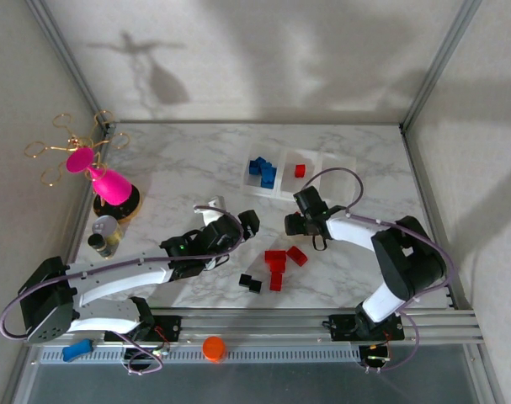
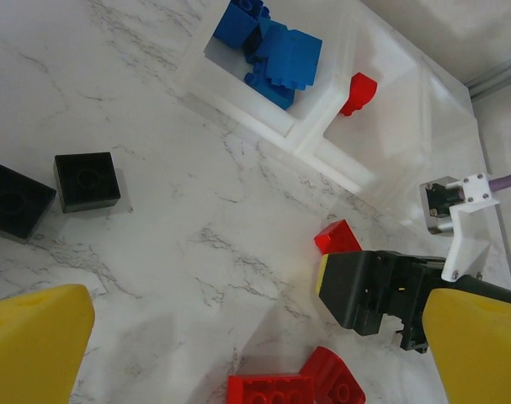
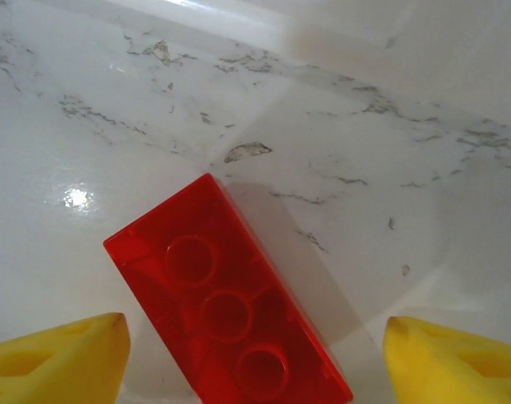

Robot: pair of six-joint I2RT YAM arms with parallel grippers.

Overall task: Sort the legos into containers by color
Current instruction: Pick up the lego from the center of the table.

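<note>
A translucent red brick (image 3: 226, 303) lay flat on the marble table (image 1: 179, 168), hollow underside up and skewed, just in front of the row of three white bins (image 1: 339, 162). The right gripper (image 3: 255, 362) hung low over it with its jaws apart, one yellow fingertip (image 3: 57, 362) on each side of the brick; a thin strip of table showed between each tip and the brick, so nothing was gripped or touched. The left gripper (image 2: 255, 353) stood beside it, its jaws spread as wide as they go and holding nothing, above bare marble. Between its tips and a little ahead lay more loose red bricks (image 2: 272, 390), touching one another in a small cluster. Two black bricks (image 2: 87, 179) sat close together but apart on the table, to the left in the left wrist view. Inside the bins, a heap of blue bricks (image 2: 268, 46) filled the left compartment, and a single red piece (image 2: 358, 93) leaned in the middle one. At the far left of the table stood a pink cup (image 1: 110, 185), well apart from the bricks.
</note>
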